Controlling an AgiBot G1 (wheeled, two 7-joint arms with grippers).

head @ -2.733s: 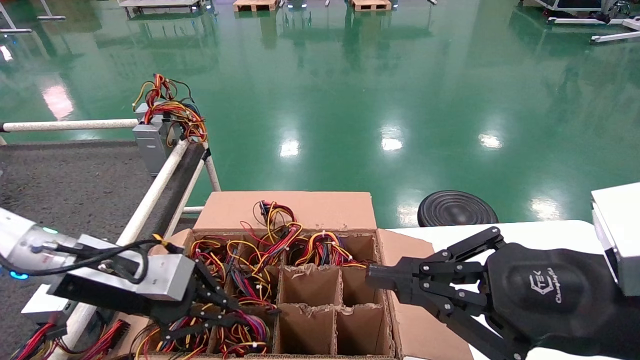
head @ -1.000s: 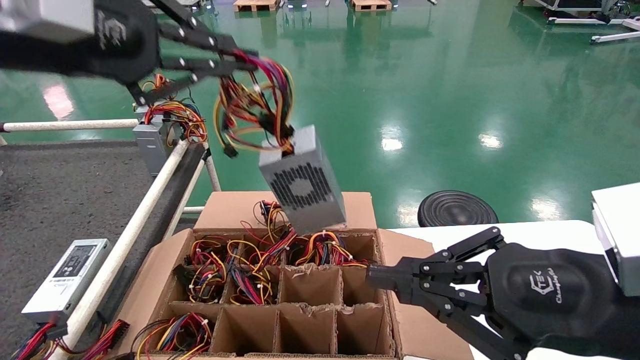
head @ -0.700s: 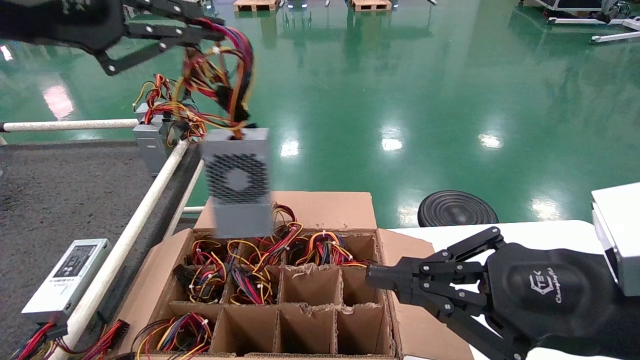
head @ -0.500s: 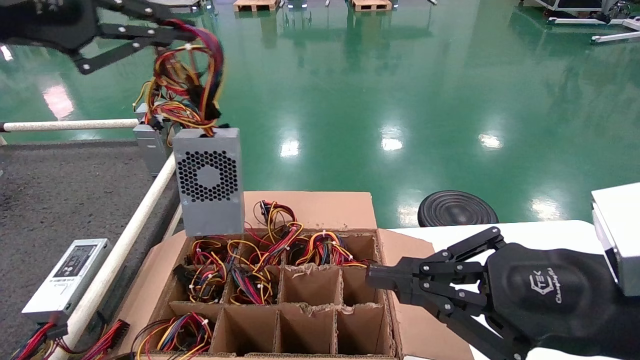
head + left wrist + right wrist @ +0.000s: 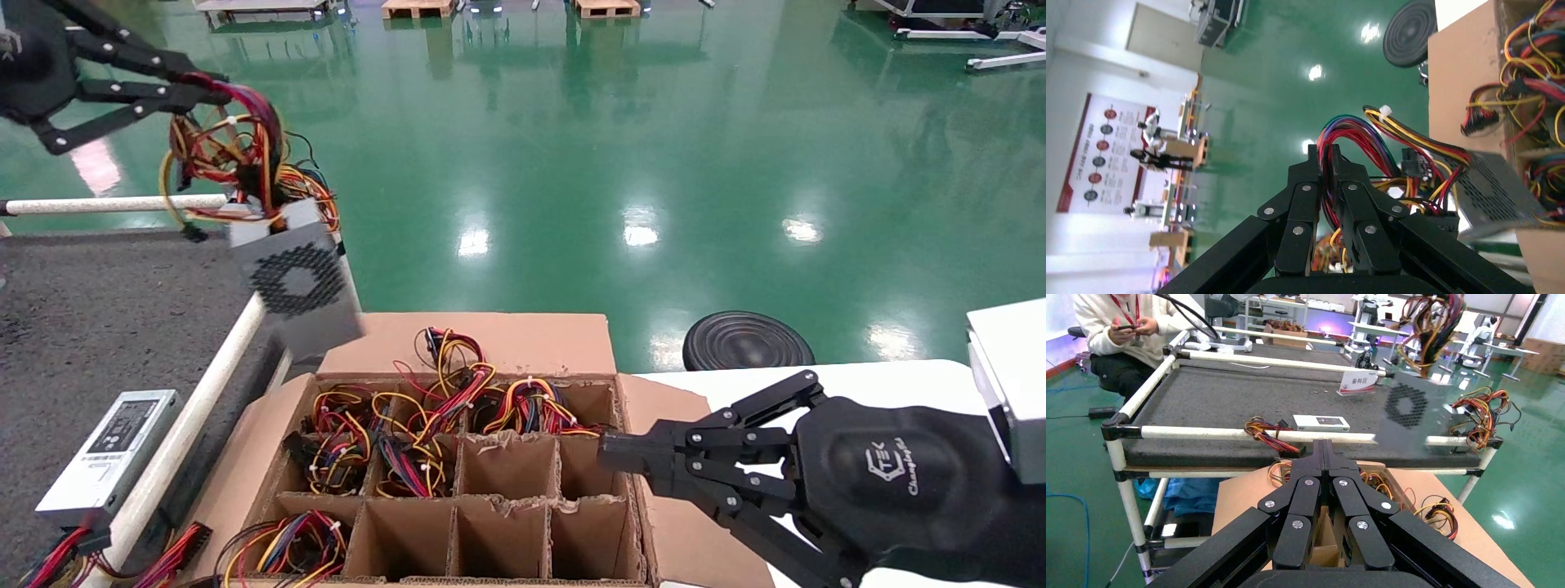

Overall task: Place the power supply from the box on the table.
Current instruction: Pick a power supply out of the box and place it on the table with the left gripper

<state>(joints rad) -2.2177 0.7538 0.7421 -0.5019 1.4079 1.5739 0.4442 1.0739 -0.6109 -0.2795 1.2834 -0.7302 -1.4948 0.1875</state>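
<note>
The power supply (image 5: 296,278), a grey box with a honeycomb fan grille, hangs tilted in the air by its red-yellow-black wire bundle (image 5: 229,155). My left gripper (image 5: 214,86) is shut on those wires, high at the left. The unit dangles over the white rail between the table (image 5: 106,310) and the box (image 5: 466,339). In the left wrist view the wires pass between the fingers of my left gripper (image 5: 1322,153), with the power supply (image 5: 1496,196) to the right. My right gripper (image 5: 609,452) is shut and empty, parked at the box's right edge.
A slim silver unit with a dark grey label (image 5: 106,457) lies on the table near the white rail (image 5: 212,376). The box's left and far cells hold wire bundles (image 5: 409,457). A black round disc (image 5: 748,341) sits on the green floor. A person (image 5: 1125,337) sits beyond the table.
My left gripper rose out of the box with the power supply hanging by its wires, then carried it left towards the table, swinging. The right arm has not moved.
</note>
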